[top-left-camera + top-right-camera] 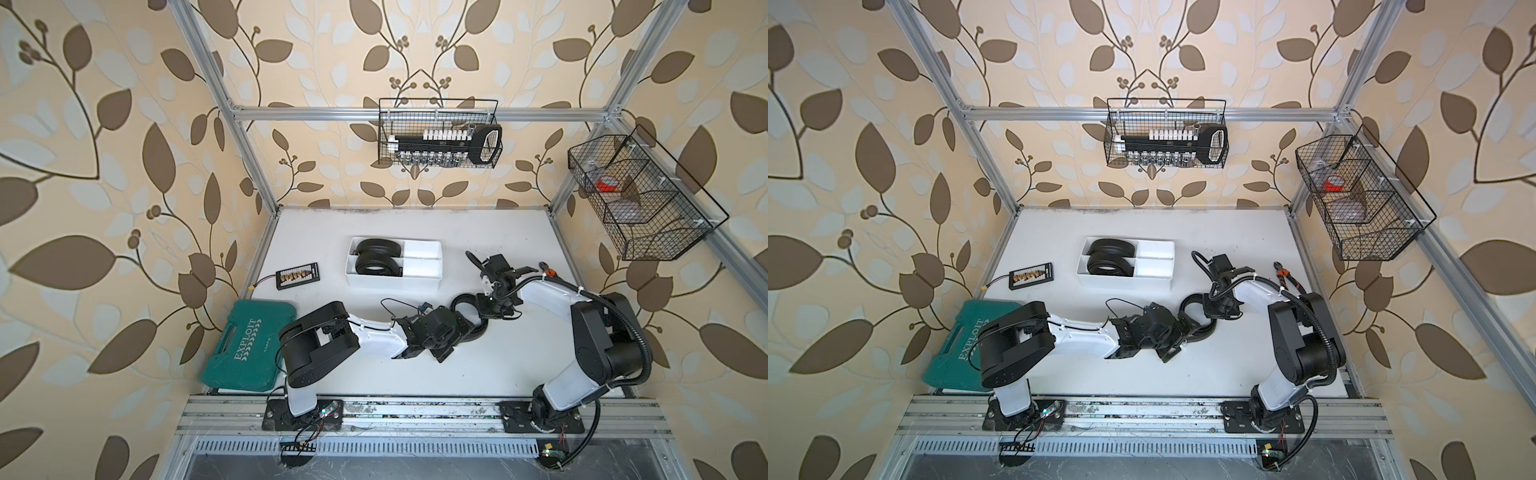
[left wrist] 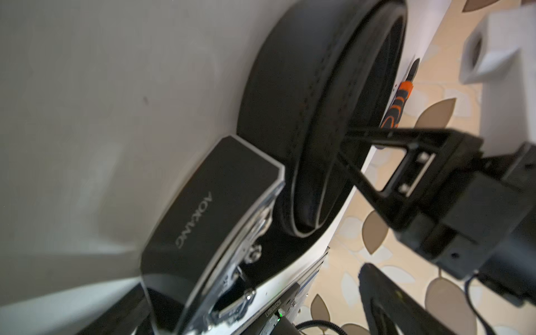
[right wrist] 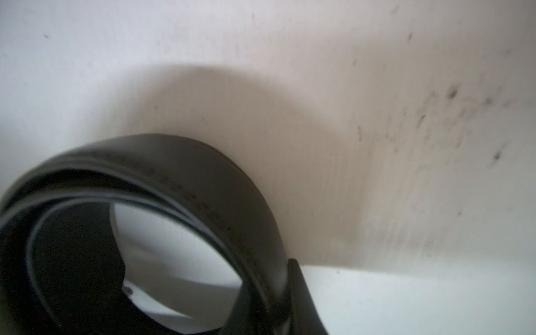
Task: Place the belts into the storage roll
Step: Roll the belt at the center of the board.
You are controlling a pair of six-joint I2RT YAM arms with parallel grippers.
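Note:
Two black belts, one (image 1: pixel 379 248) behind the other (image 1: pixel 376 266), lie coiled in the left compartments of the white storage roll (image 1: pixel 419 279), seen in both top views (image 1: pixel 1154 279). A third coiled belt (image 1: pixel 465 305) stands on edge on the table between my grippers. My right gripper (image 1: pixel 489 308) is shut on the coil's wall; in the right wrist view its finger (image 3: pixel 301 298) presses the strap (image 3: pixel 203 188). My left gripper (image 1: pixel 459 328) is open, and the belt's buckle (image 2: pixel 208 208) lies between its fingers. The left wrist view shows the right gripper's fingers (image 2: pixel 374 145) pinching the coil (image 2: pixel 319 101).
A green tool case (image 1: pixel 245 349) lies at the front left, and a black connector board (image 1: pixel 297 275) left of the tray. Orange-handled pliers (image 1: pixel 548 272) rest by the right edge. Wire baskets hang on the back frame (image 1: pixel 440 137) and the right frame (image 1: pixel 640 199).

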